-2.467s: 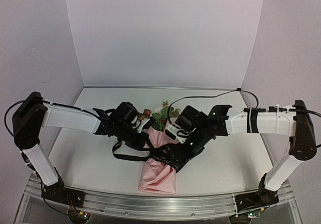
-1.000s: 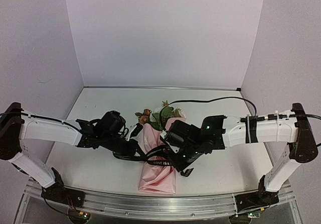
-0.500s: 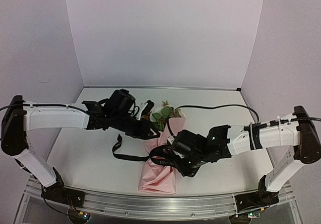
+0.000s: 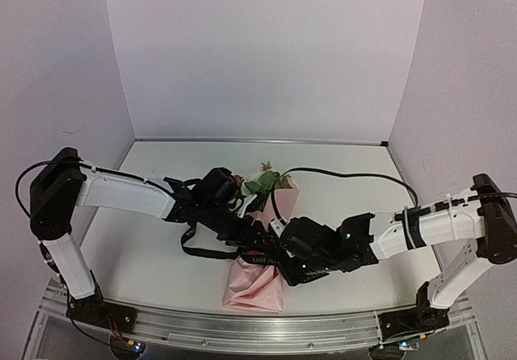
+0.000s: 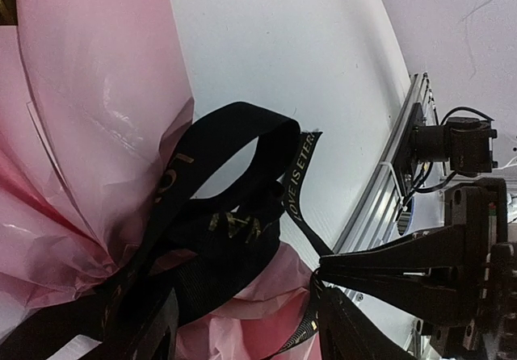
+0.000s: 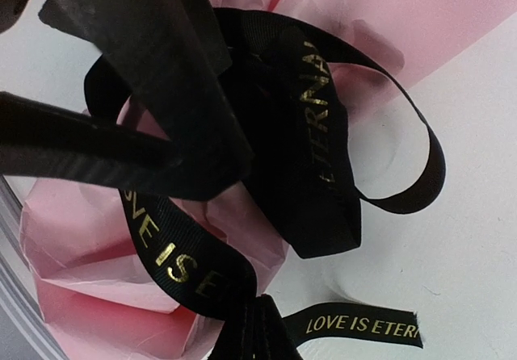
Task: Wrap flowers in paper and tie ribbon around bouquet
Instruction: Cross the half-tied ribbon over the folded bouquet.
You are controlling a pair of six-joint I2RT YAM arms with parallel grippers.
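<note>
Pink bouquet (image 4: 257,283), gold-lettered black ribbon (image 6: 323,134) looped round, right jaws pinching it, left jaws parted

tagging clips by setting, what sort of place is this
Probably a robot lab booth: plain pale walls enclose a white table, with the left arm and right arm mounted on an aluminium rail.

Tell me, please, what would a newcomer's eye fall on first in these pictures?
First, the bouquet, a pink paper cone lying at the near middle of the table, flowers at its far end. Then the black ribbon with gold lettering, looped loosely about the cone's middle. Over it, the right gripper pinches the ribbon near its end, and the left gripper stands open beside it.
</note>
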